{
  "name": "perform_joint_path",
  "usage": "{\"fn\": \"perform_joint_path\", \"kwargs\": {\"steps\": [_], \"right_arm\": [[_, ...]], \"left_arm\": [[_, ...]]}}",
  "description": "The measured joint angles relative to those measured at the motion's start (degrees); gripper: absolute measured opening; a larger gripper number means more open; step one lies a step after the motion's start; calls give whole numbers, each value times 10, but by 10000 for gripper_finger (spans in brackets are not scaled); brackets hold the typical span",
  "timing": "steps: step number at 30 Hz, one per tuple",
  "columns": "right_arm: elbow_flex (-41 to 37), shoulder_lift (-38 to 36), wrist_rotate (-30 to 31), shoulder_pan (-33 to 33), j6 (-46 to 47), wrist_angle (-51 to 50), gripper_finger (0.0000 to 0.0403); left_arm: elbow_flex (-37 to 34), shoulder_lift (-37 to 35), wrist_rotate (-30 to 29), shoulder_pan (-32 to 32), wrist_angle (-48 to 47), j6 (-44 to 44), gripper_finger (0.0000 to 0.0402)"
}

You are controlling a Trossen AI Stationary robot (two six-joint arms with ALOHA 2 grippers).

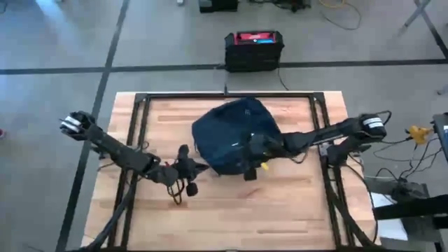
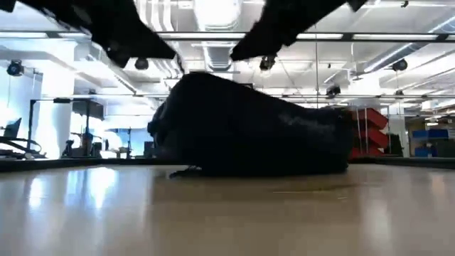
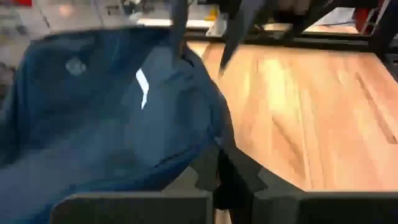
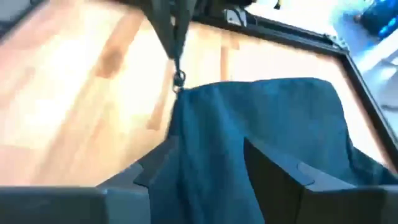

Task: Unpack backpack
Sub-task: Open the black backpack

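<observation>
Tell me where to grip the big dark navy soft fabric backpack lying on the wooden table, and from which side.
Probably pinch a fold along the dark navy fabric backpack's front edge, coming from the table's open near side. The bag stands tall and bulky, so its top can be pinched too. The left gripper is shut on that edge; the right gripper straddles fabric beside it.

Light comes from overhead ceiling fixtures, which burn out to white in the low view. Their glare lies in pale streaks on the table, and the backpack shows nearly black against the bright room. Both wrist views are soft with blur, the wood washed pale. The high view is evenly lit, with faint shadows.
</observation>
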Motion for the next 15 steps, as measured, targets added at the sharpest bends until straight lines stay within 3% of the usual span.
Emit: {"fn": "perform_joint_path", "kwargs": {"steps": [10,15], "right_arm": [[84,117,-10,0,-9,6,127],[91,123,-10,0,-9,1,58]], "left_arm": [[12,6,35,0,-3,23,0],[-6,7,35,0,0,17,0]]}}
